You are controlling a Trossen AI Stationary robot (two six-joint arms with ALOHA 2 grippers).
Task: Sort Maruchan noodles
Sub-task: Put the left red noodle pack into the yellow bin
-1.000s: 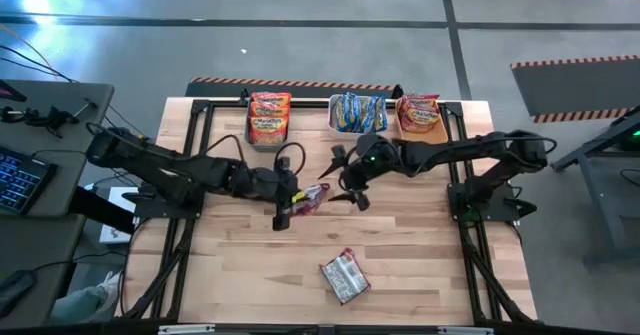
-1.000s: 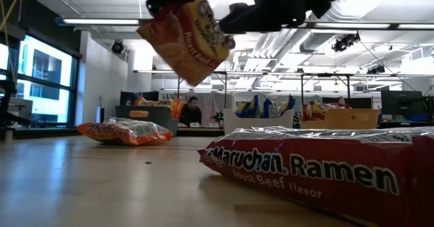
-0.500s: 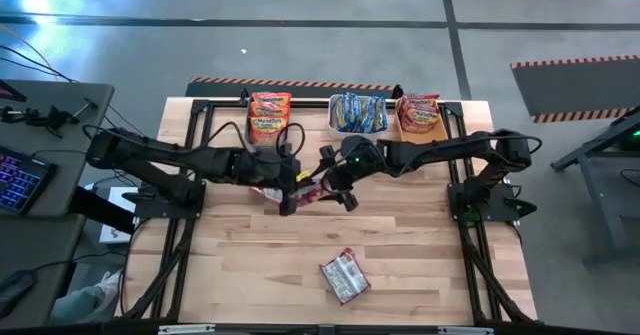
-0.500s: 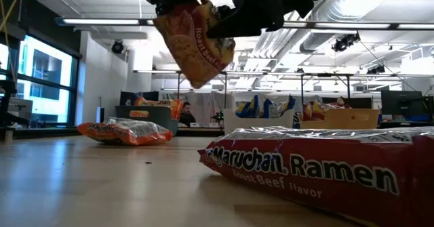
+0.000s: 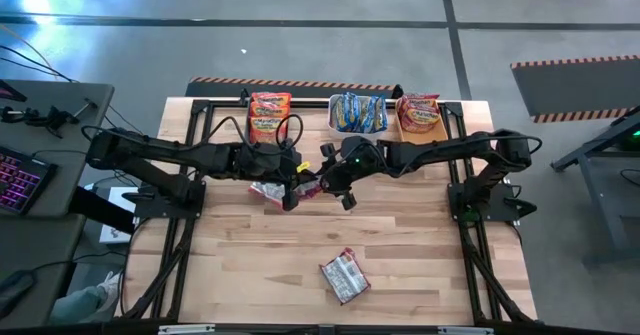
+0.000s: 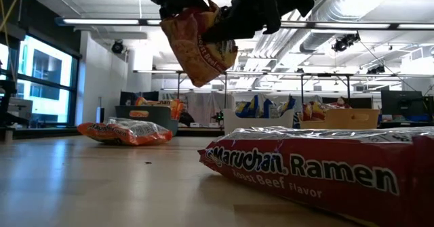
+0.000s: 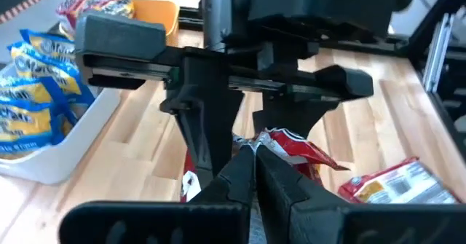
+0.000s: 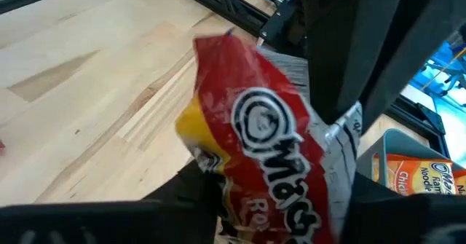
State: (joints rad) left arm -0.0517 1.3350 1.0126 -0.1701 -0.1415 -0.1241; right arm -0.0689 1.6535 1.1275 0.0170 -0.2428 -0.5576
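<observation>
A red Maruchan noodle packet (image 5: 310,187) (image 6: 200,47) hangs in the air over the middle of the table, between my two grippers. My left gripper (image 5: 296,191) (image 7: 251,153) is shut on it from the table's left. My right gripper (image 5: 324,182) meets it from the right and has closed around it (image 8: 269,142). Two more packets lie flat on the table: an orange one (image 5: 266,191) (image 6: 125,131) under my left arm and a red one, silvery back up (image 5: 344,275) (image 6: 319,169), near the front edge. My left gripper pinches the packet's crimped end seam (image 7: 253,143) between its two fingertips, coming from the table's left and slanting down. The packet hangs tilted below the fingers, clear of the table. My right gripper has the same packet between its two fingers (image 8: 196,182), close to the end that the left one holds (image 6: 220,25). It comes from the table's right, slanting down. The packet's printed front faces its wrist camera.
Three bins stand along the far edge: a teal one with orange packets (image 5: 270,117), a white one with blue packets (image 5: 357,113) and an orange one with red packets (image 5: 420,115). Bare wood lies between the grippers and the near packet.
My left gripper has carried the red packet toward the far edge and a little toward the right arm, with the packet still hanging clear. My right gripper has moved in toward the table's left, and its fingers have closed in on the packet.
</observation>
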